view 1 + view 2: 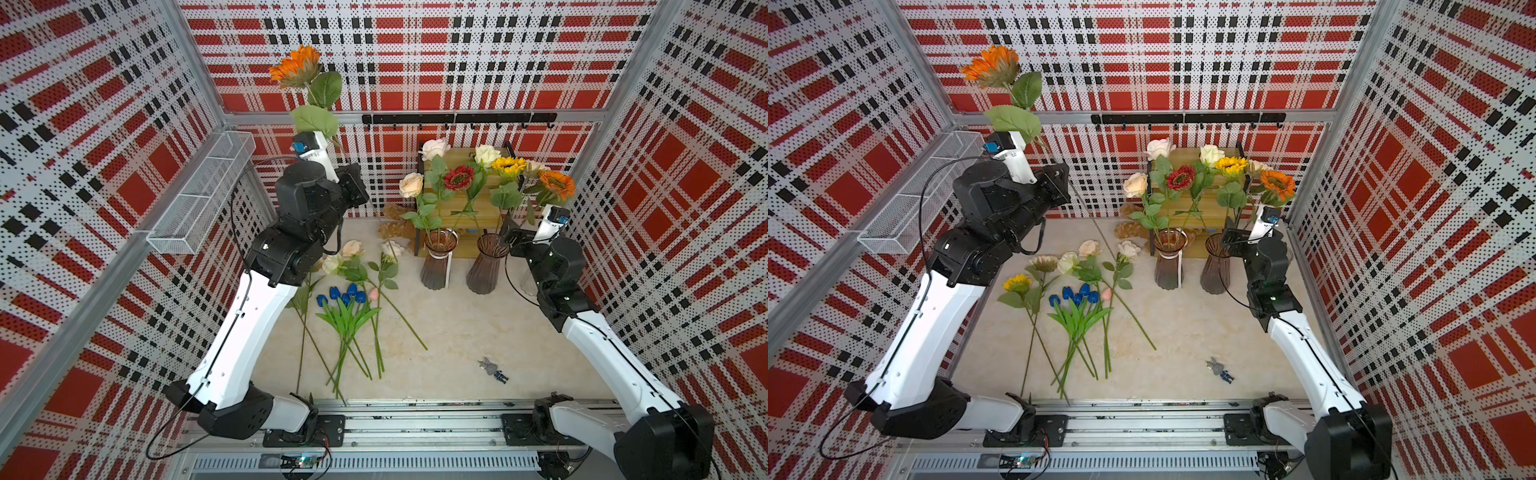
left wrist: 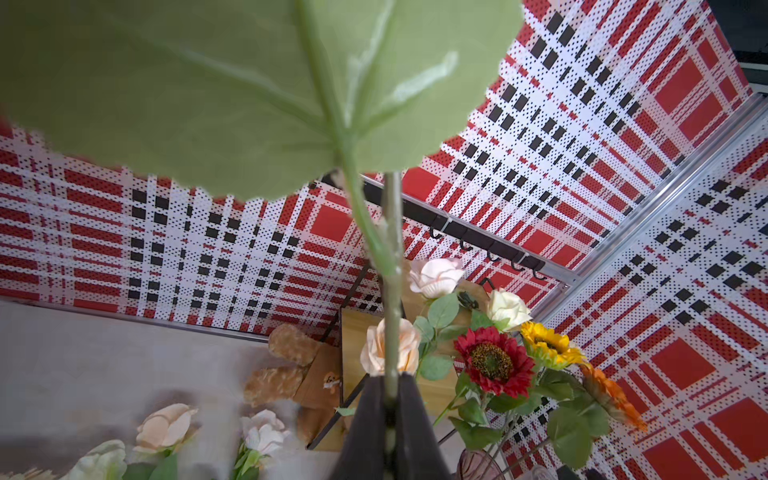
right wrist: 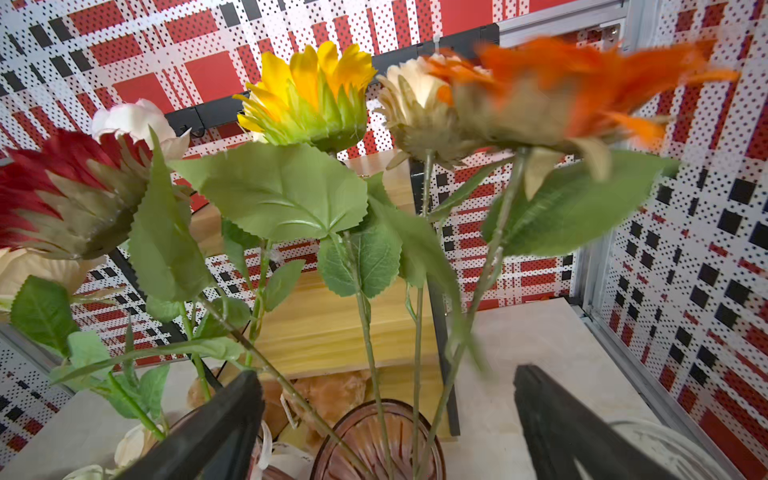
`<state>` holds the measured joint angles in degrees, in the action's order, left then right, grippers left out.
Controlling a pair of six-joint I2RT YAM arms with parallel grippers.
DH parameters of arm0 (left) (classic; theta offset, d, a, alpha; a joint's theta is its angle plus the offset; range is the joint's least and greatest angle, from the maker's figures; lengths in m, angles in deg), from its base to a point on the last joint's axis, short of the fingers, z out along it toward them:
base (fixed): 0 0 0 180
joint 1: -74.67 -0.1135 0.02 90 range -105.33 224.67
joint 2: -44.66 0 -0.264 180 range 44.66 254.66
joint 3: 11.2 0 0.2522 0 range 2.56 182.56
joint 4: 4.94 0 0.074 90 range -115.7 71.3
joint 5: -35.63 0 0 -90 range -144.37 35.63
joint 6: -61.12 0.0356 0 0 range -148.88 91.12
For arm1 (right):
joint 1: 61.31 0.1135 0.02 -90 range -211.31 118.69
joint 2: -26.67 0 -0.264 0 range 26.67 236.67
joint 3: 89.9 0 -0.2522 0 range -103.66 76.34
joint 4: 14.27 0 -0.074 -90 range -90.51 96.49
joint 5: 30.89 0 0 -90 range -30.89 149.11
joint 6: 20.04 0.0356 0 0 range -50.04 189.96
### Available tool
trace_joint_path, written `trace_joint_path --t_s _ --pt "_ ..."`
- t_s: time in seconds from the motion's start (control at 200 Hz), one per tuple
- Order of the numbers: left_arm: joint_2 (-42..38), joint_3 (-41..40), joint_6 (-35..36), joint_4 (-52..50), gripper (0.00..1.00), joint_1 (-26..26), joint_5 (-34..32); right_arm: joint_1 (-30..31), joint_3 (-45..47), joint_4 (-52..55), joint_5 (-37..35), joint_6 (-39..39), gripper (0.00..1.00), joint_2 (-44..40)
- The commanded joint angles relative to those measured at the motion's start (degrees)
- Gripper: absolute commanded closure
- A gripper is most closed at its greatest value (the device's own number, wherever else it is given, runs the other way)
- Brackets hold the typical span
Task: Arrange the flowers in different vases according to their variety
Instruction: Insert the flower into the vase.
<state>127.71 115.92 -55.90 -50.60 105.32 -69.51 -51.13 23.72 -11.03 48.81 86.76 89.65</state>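
My left gripper (image 1: 364, 192) (image 2: 390, 380) is raised at the back left, shut on the stem of an orange sunflower (image 1: 296, 66). My right gripper (image 3: 386, 395) (image 1: 513, 237) stands open just above the right purple vase (image 1: 486, 266), around the stems in it. That vase holds red, yellow, cream and orange sunflowers (image 1: 557, 185). The left purple vase (image 1: 438, 259) holds cream roses (image 1: 411, 185). A clear vase rim (image 3: 660, 446) shows beside my right gripper. Roses (image 1: 351, 249), blue tulips (image 1: 345, 295), a pink tulip (image 1: 373, 294) and a yellow sunflower (image 1: 1017, 284) lie on the floor.
A wooden shelf (image 1: 461, 208) and a teddy bear (image 1: 392, 228) stand behind the vases. A white wire basket (image 1: 199, 195) hangs on the left wall and a black hook rail (image 1: 457, 118) on the back wall. Small figurines (image 1: 492, 370) lie at the front right.
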Motion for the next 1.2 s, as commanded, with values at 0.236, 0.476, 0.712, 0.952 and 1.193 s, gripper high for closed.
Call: trace_joint_path --t_s 0.236,0.476,0.712,0.952,1.193 --pt "7.75 4.84 8.13 14.86 1.00 8.70 -5.04 -0.42 4.14 16.76 -2.42 4.65 0.00 -15.65" --pt "13.60 4.77 12.96 27.53 1.00 14.36 -7.16 1.20 7.68 25.84 7.99 6.27 0.00 -16.59" --pt "19.11 3.05 20.09 40.34 1.00 19.70 -8.66 11.56 9.75 31.33 8.63 4.81 0.03 -15.29" --pt "23.91 0.20 25.58 51.69 1.00 22.69 -8.94 18.36 12.06 31.73 11.41 5.99 0.03 -9.15" --pt "29.99 0.54 24.69 58.86 1.00 23.79 -7.69 23.09 9.87 31.09 14.07 1.76 0.04 1.19"
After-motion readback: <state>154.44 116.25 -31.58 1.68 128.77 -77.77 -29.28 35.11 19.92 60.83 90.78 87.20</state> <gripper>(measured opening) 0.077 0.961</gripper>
